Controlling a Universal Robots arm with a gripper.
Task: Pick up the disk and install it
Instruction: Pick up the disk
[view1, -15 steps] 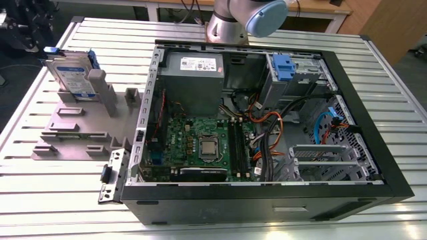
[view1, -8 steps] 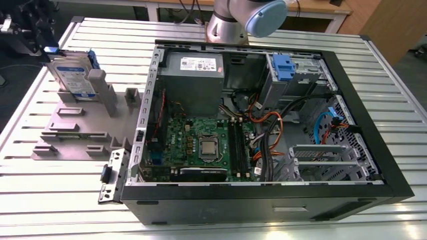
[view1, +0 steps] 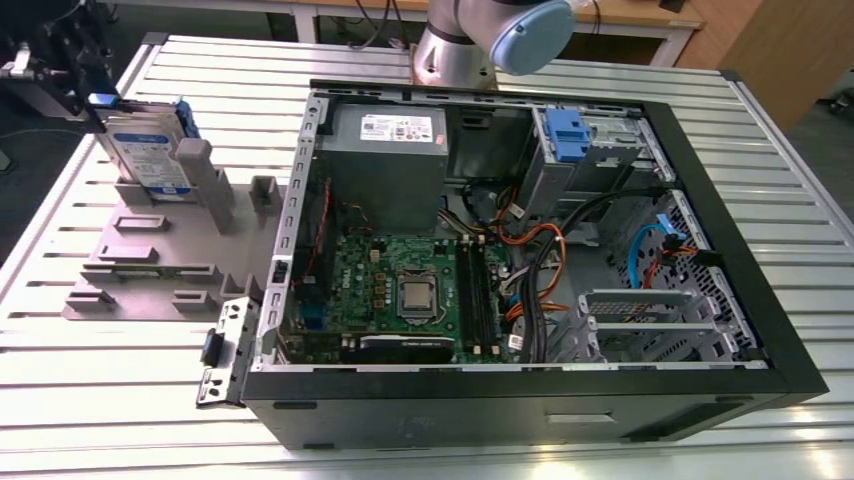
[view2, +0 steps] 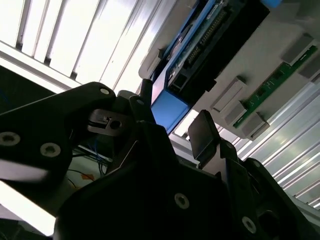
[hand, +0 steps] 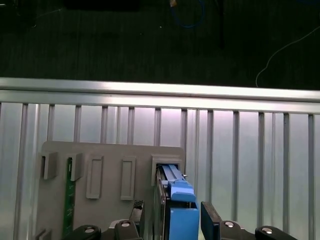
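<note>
The disk (view1: 144, 150) stands on edge in a slot of the grey fixture (view1: 147, 260) at the exterior view's left, its white-and-blue label facing out and its blue carrier tab on top. My gripper (view1: 94, 95) is directly over that tab. In both wrist views the gripper (hand: 174, 220) (view2: 172, 115) is open. Its fingers (hand: 210, 222) straddle the blue end of the disk (hand: 172, 192) (view2: 167, 112), with a thin gap on each side.
An open computer case (view1: 747, 230) lies at the exterior view's right, with a grey power supply (view1: 387, 150), a motherboard (view1: 400, 290) and another blue-tabbed drive (view1: 567, 135) in its bay. A green memory stick (hand: 70, 195) sits in the fixture. The arm's base (view1: 494, 40) stands behind the case.
</note>
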